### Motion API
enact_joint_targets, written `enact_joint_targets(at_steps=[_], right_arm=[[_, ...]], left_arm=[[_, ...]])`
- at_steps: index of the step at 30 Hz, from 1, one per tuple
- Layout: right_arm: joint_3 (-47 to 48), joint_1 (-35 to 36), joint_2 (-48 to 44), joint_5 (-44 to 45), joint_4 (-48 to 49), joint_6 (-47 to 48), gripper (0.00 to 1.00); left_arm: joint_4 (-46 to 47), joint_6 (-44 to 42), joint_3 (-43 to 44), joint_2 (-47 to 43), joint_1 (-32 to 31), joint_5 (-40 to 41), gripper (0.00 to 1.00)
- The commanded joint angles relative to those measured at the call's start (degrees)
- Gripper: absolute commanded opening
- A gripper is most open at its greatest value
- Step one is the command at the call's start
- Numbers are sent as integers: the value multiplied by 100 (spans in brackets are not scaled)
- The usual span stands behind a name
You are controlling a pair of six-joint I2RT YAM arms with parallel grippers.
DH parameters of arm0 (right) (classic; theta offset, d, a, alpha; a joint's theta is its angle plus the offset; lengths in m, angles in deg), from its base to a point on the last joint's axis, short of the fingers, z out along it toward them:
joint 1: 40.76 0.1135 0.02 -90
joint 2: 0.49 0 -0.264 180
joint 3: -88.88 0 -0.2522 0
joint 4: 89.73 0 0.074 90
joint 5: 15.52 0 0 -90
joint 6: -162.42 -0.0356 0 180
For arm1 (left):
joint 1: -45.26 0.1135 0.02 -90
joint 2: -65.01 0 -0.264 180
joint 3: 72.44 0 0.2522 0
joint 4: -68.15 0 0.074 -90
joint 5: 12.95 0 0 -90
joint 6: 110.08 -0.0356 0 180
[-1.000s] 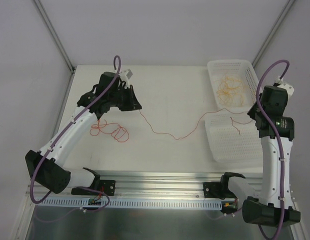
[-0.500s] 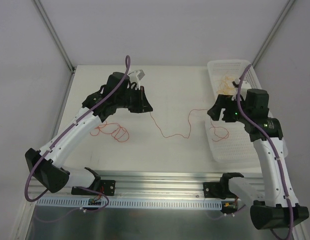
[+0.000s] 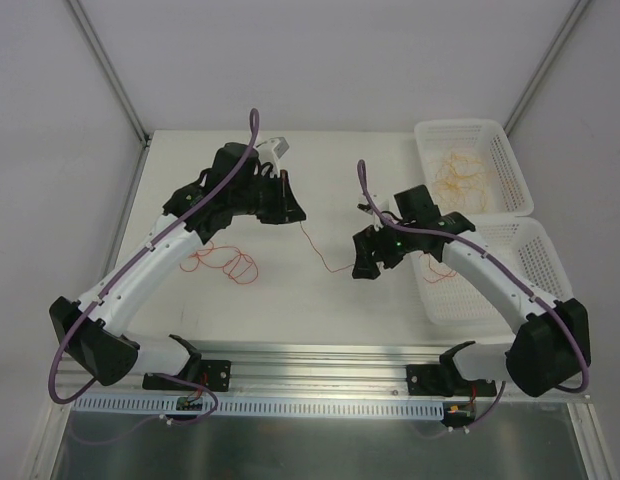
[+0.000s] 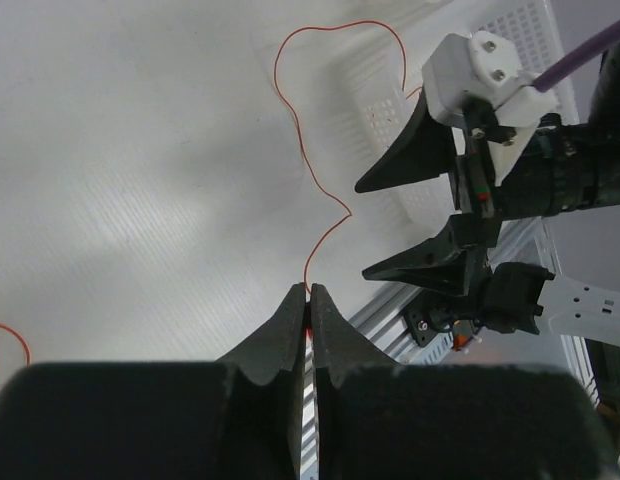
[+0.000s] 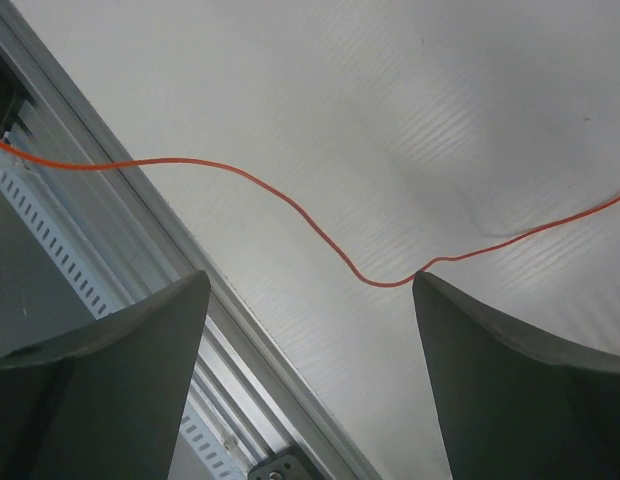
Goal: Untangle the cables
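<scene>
Found the left gripper (image 4: 308, 300) clamped tight on a thin red-orange cable (image 4: 310, 170), both dark fingers pressed together with the strand caught at their tips. Traced that cable in the top view from the pinch rightward and nearer over the white table (image 3: 320, 320), in a shallow sag toward the right gripper (image 3: 367, 258). Saw the right gripper low over the middle of the table, just left of the near basket (image 3: 535, 262), jaws spread wide and clamping nothing. Caught the same strand in the right wrist view, crossing the gap between the parted fingers (image 5: 120, 340) in a soft wave and reaching the tip of one finger; could not tell whether touching it or passing behind. Noted, through the left wrist camera, the cable rising in a loop and vanishing behind the white camera mount (image 4: 485, 65) on the right wrist.

Spotted a loose tangle of red-orange loops (image 3: 225, 262) lying flat on the table beside the left forearm; could not tell whether joined to the held strand. Counted two white perforated baskets at the right edge, the far basket (image 3: 460, 126) holding a nest of paler yellow-orange cables (image 3: 463, 178). Marked an aluminium rail (image 3: 320, 362) along the near edge. Could not read any marking on the arms at this size.
</scene>
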Motion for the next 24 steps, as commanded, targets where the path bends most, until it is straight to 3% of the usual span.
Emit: enact_joint_targets(at_steps=[1,5,8,11,12,14,15,18,19,24], right_arm=[[107,70,248,-45,360,423,87],[125,167,723,-281,510,467,84],[72,194,996,-536,650,432,75],[54,203,909,-520,615,414,39],[72,203,839,-476,493,423,19],[186,194,505,-345,335,441,5],[273,194,382,-153,82,449,0],[870,194,65,349,-620,450,1],[1029,194,21,498,-815,441,1],[2301,150,-330,1814,-1993,300,1]], left_arm=[[152,121,107,-207,-52,69,0],[152,130,37,-286,-52,148,0],[152,165,-34,-312,-61,192,0],[152,165,-139,-365,-61,366,0],[152,165,-174,-383,-61,437,0],[152,104,-288,-461,-61,595,3],[152,86,-332,-488,-52,857,7],[152,25,-552,-655,-52,1507,21],[152,-45,-648,-699,-52,1649,37],[169,-335,-825,-980,-43,2414,77]])
